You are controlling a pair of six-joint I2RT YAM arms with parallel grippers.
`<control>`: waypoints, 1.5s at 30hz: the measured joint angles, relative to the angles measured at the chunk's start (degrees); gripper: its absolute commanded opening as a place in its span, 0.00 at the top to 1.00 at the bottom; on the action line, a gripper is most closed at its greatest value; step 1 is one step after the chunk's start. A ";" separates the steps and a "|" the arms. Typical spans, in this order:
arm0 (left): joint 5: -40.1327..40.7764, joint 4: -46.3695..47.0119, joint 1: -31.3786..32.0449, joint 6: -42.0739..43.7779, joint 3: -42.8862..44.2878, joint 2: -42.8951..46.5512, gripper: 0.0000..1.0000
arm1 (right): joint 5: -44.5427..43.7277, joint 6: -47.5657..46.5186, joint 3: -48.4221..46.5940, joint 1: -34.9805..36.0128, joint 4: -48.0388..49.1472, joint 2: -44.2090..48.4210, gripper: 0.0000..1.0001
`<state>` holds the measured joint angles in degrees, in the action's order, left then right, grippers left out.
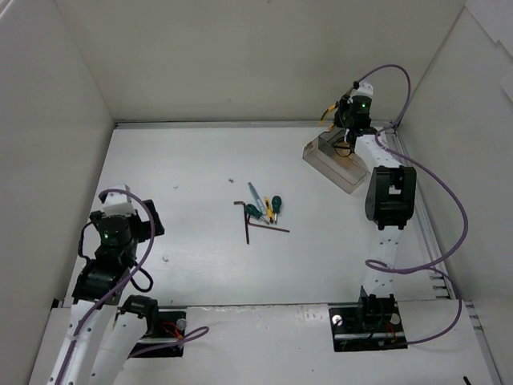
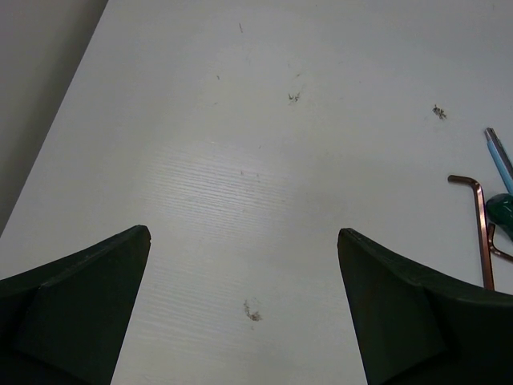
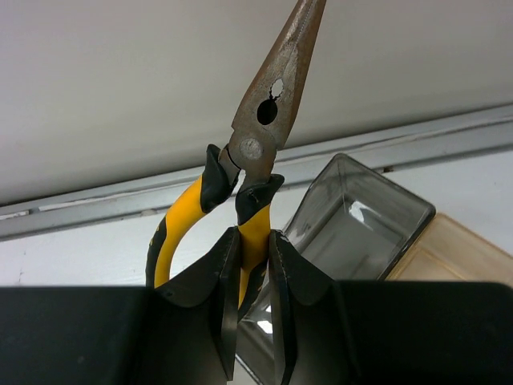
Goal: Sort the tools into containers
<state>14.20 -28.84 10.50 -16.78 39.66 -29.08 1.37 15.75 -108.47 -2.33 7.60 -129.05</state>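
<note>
The left arm point(image 1: 112, 241) is folded near the table's front left corner and, from above, shows its own fingers spread. The wrist view shows the left gripper point(image 2: 243, 234): jaws spread wide, nothing held, bare table point(image 2: 240, 120) between them. Its dark fingers point(image 2: 88, 297) are cut off by the lower frame edge. At that view's right edge a hex key point(image 2: 479, 233), a light-blue screwdriver point(image 2: 498, 152) and a green handle point(image 2: 503, 210) are each cropped.

From above, these loose tools lie in one cluster at mid-table with a second hex key point(image 1: 272, 228) and two green-handled screwdrivers point(image 1: 276, 202). They overlap, and which lies on which is too small to tell. Open tabletop surrounds them on every side.

At the far right the box point(image 1: 337, 164) sits close to the back wall and right edge, partly hidden by the right arm point(image 1: 389, 192) reaching over it. The right gripper point(image 3: 252, 241) is clamped on one yellow handle of the pliers point(image 3: 264, 136), nose pointing up toward the wall, the other handle free. The fingers hide the handles' lower ends. The clear box lies just beyond them, and a tan surface point(image 3: 449, 249) beside it is possibly another compartment.
</note>
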 measured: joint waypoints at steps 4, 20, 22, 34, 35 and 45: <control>-0.87 0.37 0.00 0.74 -0.11 -1.99 0.00 | 1.07 -1.29 -2.56 -1.03 0.07 -1.31 1.00; -0.44 0.46 0.00 1.57 -0.11 0.35 0.00 | 2.82 -3.41 0.15 -2.75 -0.79 -1.40 1.00; -0.35 0.44 0.00 1.57 -0.11 0.33 0.00 | 2.82 -3.43 0.17 -2.97 -0.70 -1.66 1.00; -0.20 0.46 0.00 1.60 -0.11 0.61 0.00 | 3.02 -2.23 0.39 -3.02 -0.72 -3.89 1.00; -0.20 0.46 0.00 1.60 -0.11 0.66 0.00 | 3.02 -2.21 0.55 -3.04 -0.70 -3.89 1.00; 0.24 0.44 0.00 1.60 -0.11 0.83 0.00 | 2.97 -2.03 1.88 -3.02 -0.87 -3.93 0.94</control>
<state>14.44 -28.40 10.50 -15.18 39.55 -28.25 4.34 13.72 -106.59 -5.34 6.72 -132.99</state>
